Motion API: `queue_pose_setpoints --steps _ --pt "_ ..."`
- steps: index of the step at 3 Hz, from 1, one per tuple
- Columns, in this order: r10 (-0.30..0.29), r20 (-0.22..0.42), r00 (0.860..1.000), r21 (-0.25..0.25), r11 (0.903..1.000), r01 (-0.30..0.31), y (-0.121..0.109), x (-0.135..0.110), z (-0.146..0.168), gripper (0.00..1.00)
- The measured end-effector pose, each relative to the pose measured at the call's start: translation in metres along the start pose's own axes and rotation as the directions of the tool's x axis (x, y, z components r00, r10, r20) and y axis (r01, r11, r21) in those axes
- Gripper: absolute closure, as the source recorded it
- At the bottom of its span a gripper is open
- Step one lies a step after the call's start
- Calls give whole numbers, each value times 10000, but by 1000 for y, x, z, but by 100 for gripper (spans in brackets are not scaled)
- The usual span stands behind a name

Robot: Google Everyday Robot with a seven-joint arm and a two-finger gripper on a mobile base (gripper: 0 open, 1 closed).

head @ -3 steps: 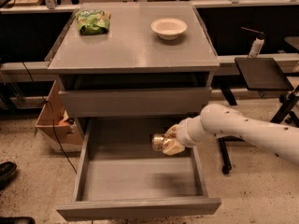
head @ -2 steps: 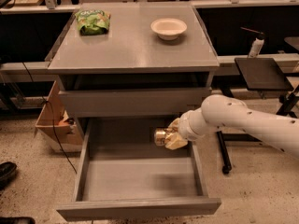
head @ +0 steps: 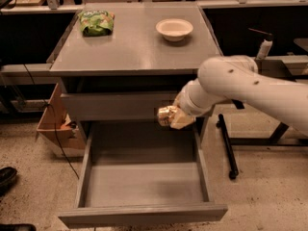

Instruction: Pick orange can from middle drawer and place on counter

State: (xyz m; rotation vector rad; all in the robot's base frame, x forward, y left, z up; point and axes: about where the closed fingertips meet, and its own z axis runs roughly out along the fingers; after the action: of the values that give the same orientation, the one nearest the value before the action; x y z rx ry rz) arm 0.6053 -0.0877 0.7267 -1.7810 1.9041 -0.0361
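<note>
The orange can (head: pixel 166 115), shiny and golden, is held in my gripper (head: pixel 176 118) at the end of the white arm. It hangs above the back right part of the open middle drawer (head: pixel 144 186), level with the closed drawer front above. The drawer's grey tray holds nothing that I can see. The counter (head: pixel 134 47) is the grey top of the cabinet, above and behind the can. My gripper is shut on the can.
A green snack bag (head: pixel 96 22) lies at the counter's back left and a white bowl (head: pixel 174 29) at its back right. A cardboard box (head: pixel 55 126) stands left of the cabinet. A black stand (head: pixel 227 146) and a side table are on the right.
My arm has lifted the can up out of the drawer, from low inside the tray to the height of the drawer front above.
</note>
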Motion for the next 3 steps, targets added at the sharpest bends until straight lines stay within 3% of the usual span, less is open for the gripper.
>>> queue_pose_setpoints --steps 1,2,3 --pt "-492 -788 9957 659 9963 545 -38 -26 -44 100" --pt "-728 -1358 9881 1363 9864 914 -73 -45 -85 100" --pt "-1014 -1411 9848 2033 9706 1291 -102 -62 -117 100"
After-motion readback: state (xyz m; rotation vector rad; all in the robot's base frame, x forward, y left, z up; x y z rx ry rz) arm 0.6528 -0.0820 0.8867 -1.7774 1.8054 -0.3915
